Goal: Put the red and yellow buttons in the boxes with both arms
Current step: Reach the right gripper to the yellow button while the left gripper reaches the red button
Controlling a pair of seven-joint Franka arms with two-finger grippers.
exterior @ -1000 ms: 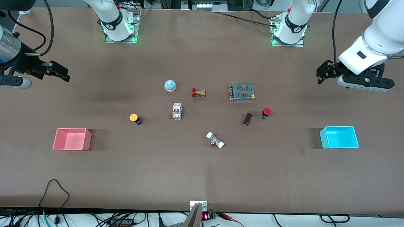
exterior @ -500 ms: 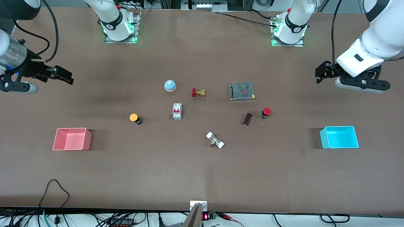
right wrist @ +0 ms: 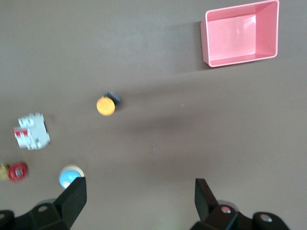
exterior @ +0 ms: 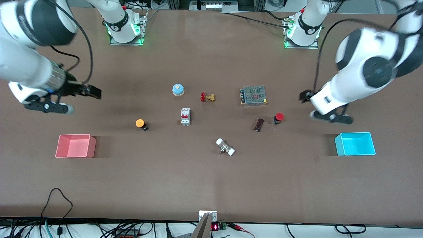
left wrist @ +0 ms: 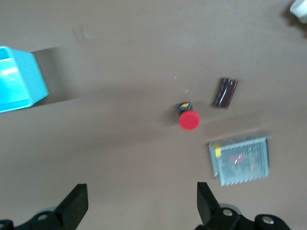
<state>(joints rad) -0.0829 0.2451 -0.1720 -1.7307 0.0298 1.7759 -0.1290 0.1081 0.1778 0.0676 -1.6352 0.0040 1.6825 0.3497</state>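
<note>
While both wait untouched, red button (exterior: 279, 117), yellow button (exterior: 140, 123) on brown table (exterior: 211, 178)

Glossy plastic pink box (exterior: 75, 145) and cyan box (exterior: 355, 143) sit on a matt brown table (exterior: 211, 185).

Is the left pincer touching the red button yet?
Apart. The left wrist view shows bare table between the open left pincer and the red button; in the front view it hangs nearer the left arm's end of the table.

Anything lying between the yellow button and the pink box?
No. In the front view only bare tabletop separates the yellow button from the pink box; the right wrist view shows the same.
</note>
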